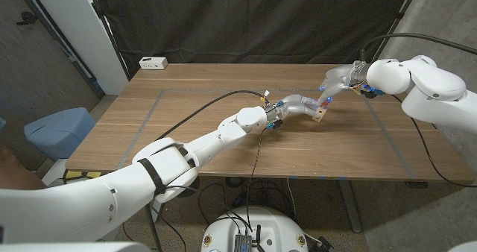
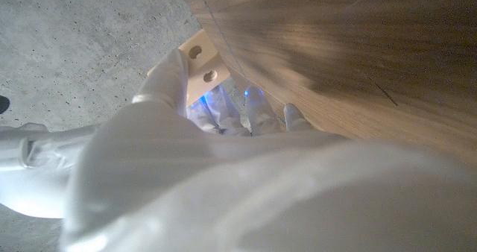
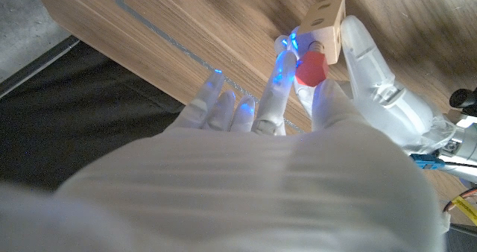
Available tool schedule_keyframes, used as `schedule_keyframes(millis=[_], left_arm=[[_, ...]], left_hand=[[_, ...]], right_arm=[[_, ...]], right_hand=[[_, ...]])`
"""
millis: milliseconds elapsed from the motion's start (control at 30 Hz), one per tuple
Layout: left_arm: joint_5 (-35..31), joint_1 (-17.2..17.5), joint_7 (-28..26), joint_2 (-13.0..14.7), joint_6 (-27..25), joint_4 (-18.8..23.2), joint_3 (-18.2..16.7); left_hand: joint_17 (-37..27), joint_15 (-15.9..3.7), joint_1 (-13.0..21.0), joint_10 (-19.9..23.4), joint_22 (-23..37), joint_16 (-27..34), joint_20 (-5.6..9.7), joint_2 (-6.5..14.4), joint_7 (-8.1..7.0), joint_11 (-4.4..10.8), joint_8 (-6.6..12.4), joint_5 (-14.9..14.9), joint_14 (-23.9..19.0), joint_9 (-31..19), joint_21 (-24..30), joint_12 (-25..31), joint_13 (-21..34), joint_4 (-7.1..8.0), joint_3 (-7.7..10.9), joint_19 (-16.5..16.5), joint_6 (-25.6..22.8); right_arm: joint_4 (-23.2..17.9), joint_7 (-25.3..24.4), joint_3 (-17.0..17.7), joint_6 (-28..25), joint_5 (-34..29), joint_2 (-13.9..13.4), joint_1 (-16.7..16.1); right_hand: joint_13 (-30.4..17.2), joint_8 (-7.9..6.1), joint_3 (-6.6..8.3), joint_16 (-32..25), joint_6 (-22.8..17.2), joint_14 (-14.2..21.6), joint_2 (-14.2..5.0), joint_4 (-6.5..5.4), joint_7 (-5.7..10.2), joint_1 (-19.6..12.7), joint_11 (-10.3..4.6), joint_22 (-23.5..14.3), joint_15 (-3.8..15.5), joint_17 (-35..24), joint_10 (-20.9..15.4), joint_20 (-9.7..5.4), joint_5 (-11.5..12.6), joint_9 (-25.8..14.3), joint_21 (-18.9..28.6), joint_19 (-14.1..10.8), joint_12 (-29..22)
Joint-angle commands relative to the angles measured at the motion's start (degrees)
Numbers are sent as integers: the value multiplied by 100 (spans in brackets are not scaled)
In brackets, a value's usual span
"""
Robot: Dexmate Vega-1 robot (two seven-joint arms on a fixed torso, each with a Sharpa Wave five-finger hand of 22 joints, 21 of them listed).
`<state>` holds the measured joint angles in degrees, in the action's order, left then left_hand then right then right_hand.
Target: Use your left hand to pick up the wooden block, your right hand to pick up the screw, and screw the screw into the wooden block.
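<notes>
The wooden block (image 3: pixel 326 24) is gripped in the left hand (image 1: pixel 297 106) and held above the middle of the table (image 1: pixel 212 121). The red-headed screw (image 3: pixel 311 68) is pinched in the fingers of the right hand (image 1: pixel 335 80) and pressed against the block's face.

No lettering, label, brand, number or sign can be read anywhere from where I stand. The small white box (image 1: pixel 152 63) at the far edge of the brown wooden table (image 1: pixel 231 159) is too small to show any print, and the pale square wooden block with round holes (image 3: pixel 325 24) carries no markings.
</notes>
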<state>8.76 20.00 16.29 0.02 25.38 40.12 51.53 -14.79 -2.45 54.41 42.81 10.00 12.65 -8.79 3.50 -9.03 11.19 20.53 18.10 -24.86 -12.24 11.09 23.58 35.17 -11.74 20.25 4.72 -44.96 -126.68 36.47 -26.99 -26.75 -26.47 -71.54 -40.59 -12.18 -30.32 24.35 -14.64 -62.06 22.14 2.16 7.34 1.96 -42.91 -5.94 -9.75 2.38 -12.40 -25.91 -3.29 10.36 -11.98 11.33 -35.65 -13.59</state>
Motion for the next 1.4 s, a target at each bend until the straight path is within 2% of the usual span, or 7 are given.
schedule_keyframes(millis=[33,300,400,733,933,1100,1400], left_arm=[[12,-2,12,12,0,-19,-14],[26,-36,37,-25,44,-130,-19],[25,-57,42,-45,79,-190,-19],[40,-84,64,-73,115,-278,-29],[48,-108,90,-102,146,-352,-29],[52,-133,107,-136,184,-426,-28],[55,-162,138,-171,222,-504,-25]], left_hand=[[-6,-331,-214,48,30,11,9,312,132,19,29,27,-38,-34,42,69,23,286,312,3,-361],[-5,-327,-218,49,30,9,3,314,142,13,21,30,-42,-33,42,64,12,289,318,4,-347],[-5,-331,-212,47,30,10,4,311,132,17,21,30,-42,-34,42,64,14,283,318,5,-347],[-8,-320,-198,37,31,9,1,319,146,-7,19,30,-33,-34,42,62,14,277,322,4,-345],[-8,-316,-207,47,31,14,6,315,132,13,17,30,-43,-34,43,64,10,282,319,7,-343],[-7,-317,-198,43,31,10,-1,319,138,12,18,32,-38,-34,43,60,4,277,326,8,-347],[-9,-315,-206,44,31,10,-3,319,144,10,14,32,-36,-34,42,50,-14,283,325,7,-340]], right_arm=[[20,23,-84,-83,-148,103,38],[48,-2,-127,-132,-203,187,53],[56,-22,-156,-168,-261,217,62],[91,-23,-271,-256,-473,314,119],[95,27,-313,-289,-587,338,145],[66,142,-328,-311,-666,321,171],[36,290,-248,-290,-590,256,161]], right_hand=[[2,-39,-53,-34,-96,70,19,9,-4,64,2,-7,660,-11,-107,-32,-32,-9,40,-56,-26],[10,-87,-110,-62,-297,153,4,-12,-3,156,28,-8,676,-10,-277,-34,-32,11,43,-112,-53],[15,-100,-131,-69,-381,180,-14,-11,-57,182,2,-9,690,-6,-341,-39,-27,21,38,-126,-54],[25,-158,-178,-103,-653,301,-42,2,-77,228,-16,-10,703,5,-494,-66,-23,44,45,-207,-61],[29,-145,-220,-109,-675,332,-37,-23,-75,306,2,-11,712,5,-533,-70,-30,51,41,-220,-54],[34,34,-317,-61,-326,299,56,-42,-47,472,62,-11,668,24,-405,-41,-30,61,12,-190,45],[30,275,-434,72,164,158,214,-67,-60,738,252,-13,543,52,-188,45,-9,48,-40,-57,181]])
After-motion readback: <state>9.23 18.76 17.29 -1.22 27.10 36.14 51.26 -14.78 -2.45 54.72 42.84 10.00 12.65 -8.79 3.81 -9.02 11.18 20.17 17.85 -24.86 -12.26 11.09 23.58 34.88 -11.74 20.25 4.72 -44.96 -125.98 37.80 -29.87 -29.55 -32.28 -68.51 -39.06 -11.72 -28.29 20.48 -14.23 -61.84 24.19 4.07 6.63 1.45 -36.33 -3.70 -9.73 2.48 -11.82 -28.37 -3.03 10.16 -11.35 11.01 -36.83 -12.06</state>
